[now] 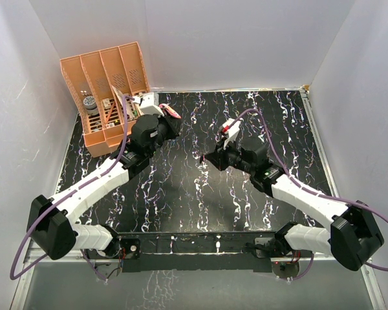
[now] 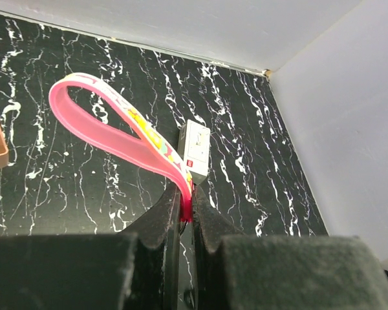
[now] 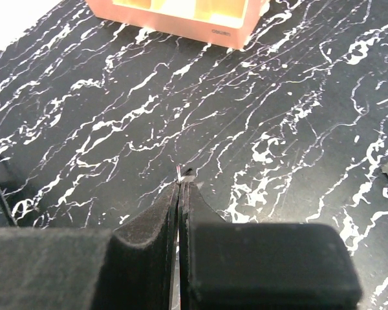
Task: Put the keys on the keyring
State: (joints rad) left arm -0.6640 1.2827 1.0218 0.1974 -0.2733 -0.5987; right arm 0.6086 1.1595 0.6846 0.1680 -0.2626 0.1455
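Observation:
My left gripper (image 2: pixel 186 210) is shut on the lower end of the keyring's pink strip (image 2: pixel 116 132), which loops up and to the left above the black marbled table. The ring itself is hidden between the fingers. In the top view this gripper (image 1: pixel 170 123) is at the back left with the pink strip (image 1: pixel 171 110) sticking out. My right gripper (image 3: pixel 180 187) is shut, and a tiny greyish key (image 3: pixel 185 172) with a dark bit pokes out at its fingertips. In the top view the right gripper (image 1: pixel 205 158) is mid-table, a hand's width from the left one.
An orange slotted organizer (image 1: pixel 107 90) with small items stands at the back left, and its edge shows in the right wrist view (image 3: pixel 181 16). A white box with a red mark (image 2: pixel 195 148) is just beyond the pink strip. White walls enclose the table.

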